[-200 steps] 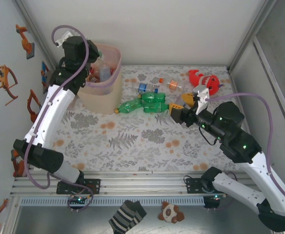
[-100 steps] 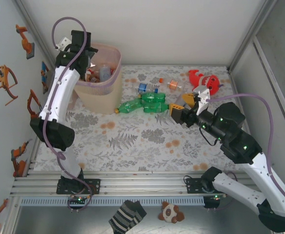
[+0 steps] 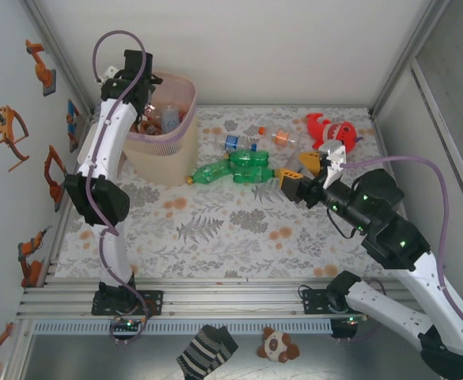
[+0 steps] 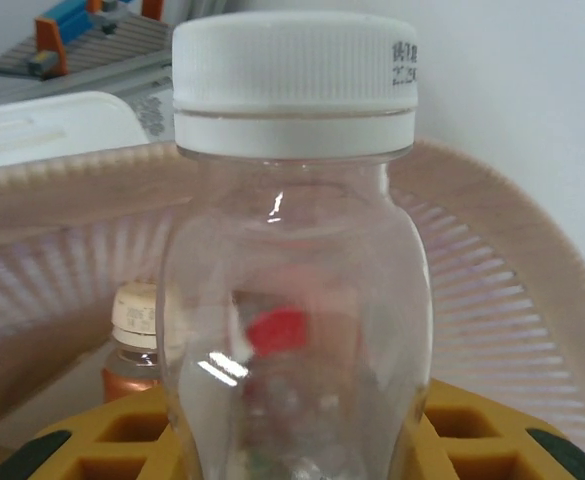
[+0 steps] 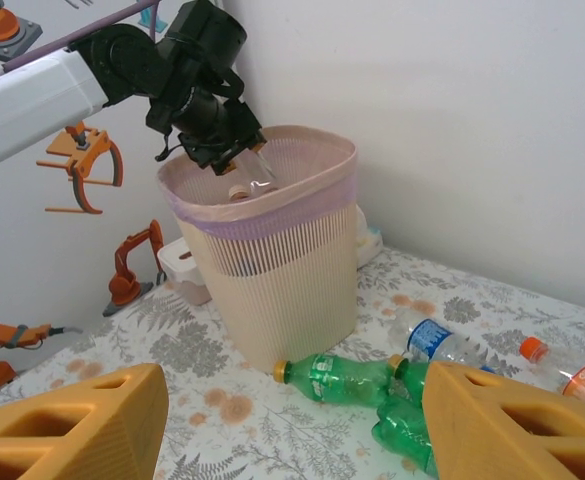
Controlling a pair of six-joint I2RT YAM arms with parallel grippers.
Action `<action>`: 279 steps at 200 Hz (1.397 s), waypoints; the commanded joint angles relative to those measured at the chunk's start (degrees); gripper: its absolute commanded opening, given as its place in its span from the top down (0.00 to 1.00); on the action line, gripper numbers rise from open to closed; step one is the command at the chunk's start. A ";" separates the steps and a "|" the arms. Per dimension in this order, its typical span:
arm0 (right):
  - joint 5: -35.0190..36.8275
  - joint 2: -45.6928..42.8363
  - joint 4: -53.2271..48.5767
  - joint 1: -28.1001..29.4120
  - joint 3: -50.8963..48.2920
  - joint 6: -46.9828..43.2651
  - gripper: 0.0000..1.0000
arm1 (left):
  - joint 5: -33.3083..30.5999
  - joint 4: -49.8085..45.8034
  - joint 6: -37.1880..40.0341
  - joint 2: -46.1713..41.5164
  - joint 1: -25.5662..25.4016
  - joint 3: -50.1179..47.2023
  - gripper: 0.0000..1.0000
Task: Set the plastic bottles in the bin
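My left gripper [image 3: 140, 99] is shut on a clear plastic bottle [image 4: 292, 300] with a white cap and holds it upright over the open top of the pale pink bin [image 3: 168, 154]. Its yellow pads [image 4: 472, 430] flank the bottle's lower body. Several bottles lie inside the bin [image 4: 137, 345]. Left of my right gripper, green bottles [image 3: 215, 170] [image 3: 253, 161] lie on the table, with a clear blue-labelled one [image 3: 239, 143] and an orange-capped one [image 3: 277, 137] behind them. My right gripper [image 3: 301, 176] hangs open and empty, its fingers [image 5: 72, 430] wide apart.
A red plush toy [image 3: 332, 131] lies at the back right. A small white box [image 5: 187, 275] stands against the bin's left side. The walls close in the table on three sides. The flowered cloth [image 3: 231, 229] in front of the bottles is bare.
My left arm has straightened up and carried the held bottle down to the bin's open top. The right arm has shifted only slightly.
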 commanded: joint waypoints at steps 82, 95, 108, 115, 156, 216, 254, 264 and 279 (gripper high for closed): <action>2.00 -1.62 -1.22 0.44 -0.17 0.15 0.33 | 16.45 -0.17 -8.79 5.19 1.60 -0.98 0.93; 1.82 -1.54 -1.10 0.44 -0.18 0.19 0.33 | 16.50 0.41 -8.63 4.19 1.51 -1.03 0.93; 1.65 -1.45 -1.00 0.44 -0.17 0.17 0.33 | 15.72 0.79 -8.40 2.70 1.51 -0.99 0.93; 1.54 -1.49 -0.92 0.44 -0.17 0.19 0.33 | 15.19 1.05 -8.12 1.85 1.56 -1.05 0.93; 1.00 -1.18 -0.47 0.44 -0.25 0.23 0.33 | 14.36 3.29 -6.45 -3.15 1.29 -1.42 0.94; 0.77 -1.01 -0.24 0.44 -0.25 0.13 0.33 | 18.87 6.26 -8.17 -6.64 -0.20 -2.52 0.94; 0.81 -1.19 -0.56 0.44 -0.28 0.05 0.33 | 22.68 12.37 -13.26 -8.21 -0.42 -8.96 0.93; 0.95 -1.33 -0.69 0.44 -0.25 -0.04 0.33 | 23.38 14.53 -15.07 -8.57 -0.33 -11.18 0.91; 1.14 -1.49 -0.97 0.44 -0.25 -0.13 0.33 | 23.70 17.26 -17.46 -9.02 -0.17 -14.23 0.87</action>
